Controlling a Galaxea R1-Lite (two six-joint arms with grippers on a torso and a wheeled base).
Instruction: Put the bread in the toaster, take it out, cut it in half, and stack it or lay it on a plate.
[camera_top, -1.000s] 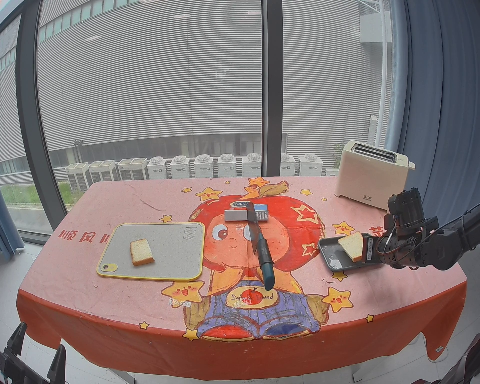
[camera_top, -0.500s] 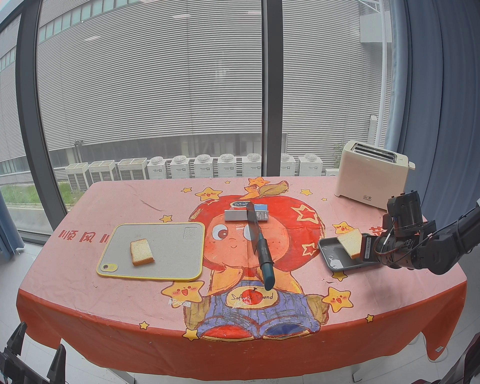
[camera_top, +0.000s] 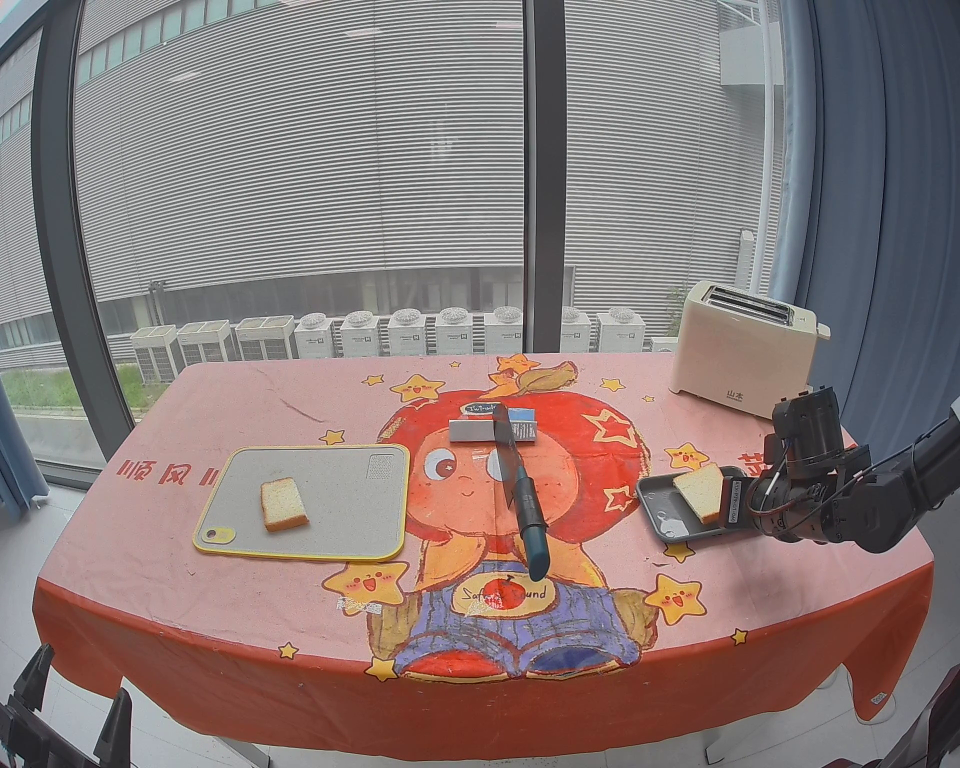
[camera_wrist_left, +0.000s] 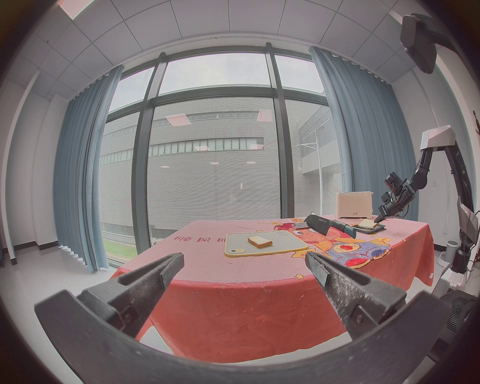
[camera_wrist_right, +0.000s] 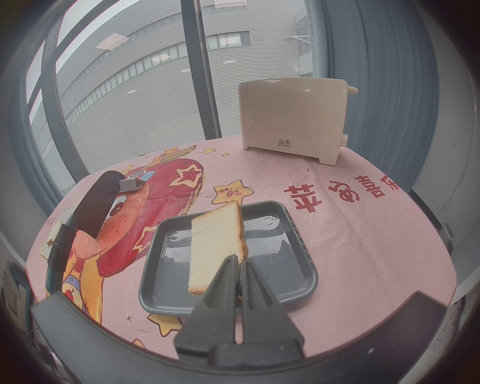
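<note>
Compared with a second ago, the right claw (camera_wrist_right: 237, 264) sits a touch farther left and nearer, while the bread slice (camera_wrist_right: 216, 245) it carries has barely shifted over the tray (camera_wrist_right: 300, 285). Its fingers are pressed almost together on the slice's near edge. They cover the lower corner, so the pinch itself is hidden, and I cannot tell whether the slice's bottom touches the tray. The slice stands on edge, leaning, pale cream with a thin tan crust.

Beyond the tray, at the far right of the tabletop (camera_top: 200, 590), stands the toaster (camera_top: 740, 360). Toward the middle a knife (camera_top: 522, 495) lies with its blade on a small block (camera_top: 475, 431). On the left a cutting board (camera_top: 350, 500) bears another piece of bread (camera_top: 284, 503). The left claw (camera_wrist_left: 243, 261) hangs off the near-left side, below the tabletop, spread wide and holding nothing.
</note>
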